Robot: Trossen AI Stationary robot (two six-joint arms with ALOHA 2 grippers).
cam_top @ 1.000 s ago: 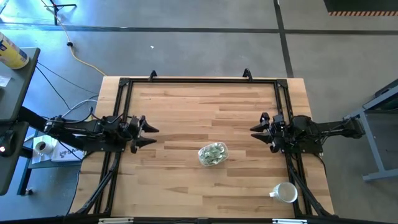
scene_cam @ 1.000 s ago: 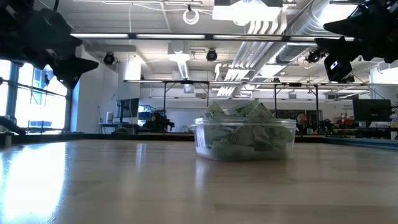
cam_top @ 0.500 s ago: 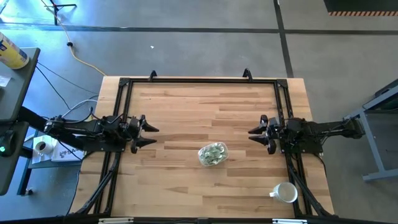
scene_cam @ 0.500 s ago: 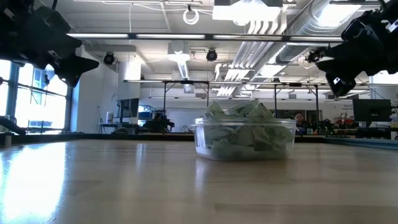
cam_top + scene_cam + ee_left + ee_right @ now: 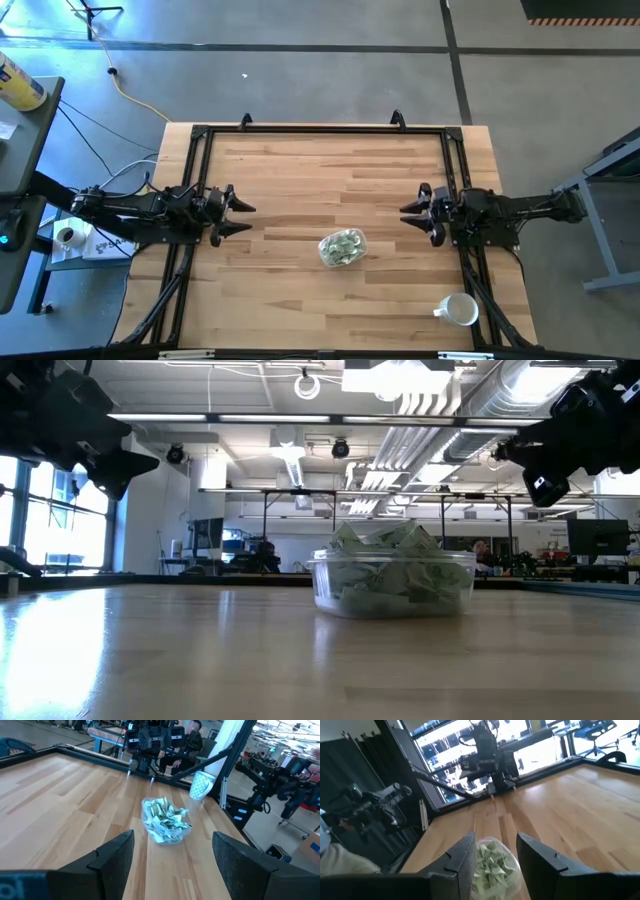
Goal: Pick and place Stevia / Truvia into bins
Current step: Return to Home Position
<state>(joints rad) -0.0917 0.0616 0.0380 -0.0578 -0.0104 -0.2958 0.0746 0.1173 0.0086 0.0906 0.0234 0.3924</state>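
Observation:
A small clear container (image 5: 342,247) stands on its base near the table's middle, heaped with pale green and white sweetener packets (image 5: 385,543) that rise above its rim. It also shows in both wrist views, as the container (image 5: 166,820) and the container (image 5: 492,865). My left gripper (image 5: 248,218) hovers open above the table's left side, pointing toward the middle; in its own view it is the left gripper (image 5: 172,841). My right gripper (image 5: 404,214) hovers open above the right side, facing the container, and shows as the right gripper (image 5: 495,841). Neither touches anything.
A white mug (image 5: 460,309) stands near the table's near right corner, seen too as the mug (image 5: 202,785). A black metal frame (image 5: 320,129) runs along the table's edges. Bare wood lies around the container. People sit in the room beyond the table.
My right gripper has turned about its wrist and come down a little. The container and packets have stayed where they were.

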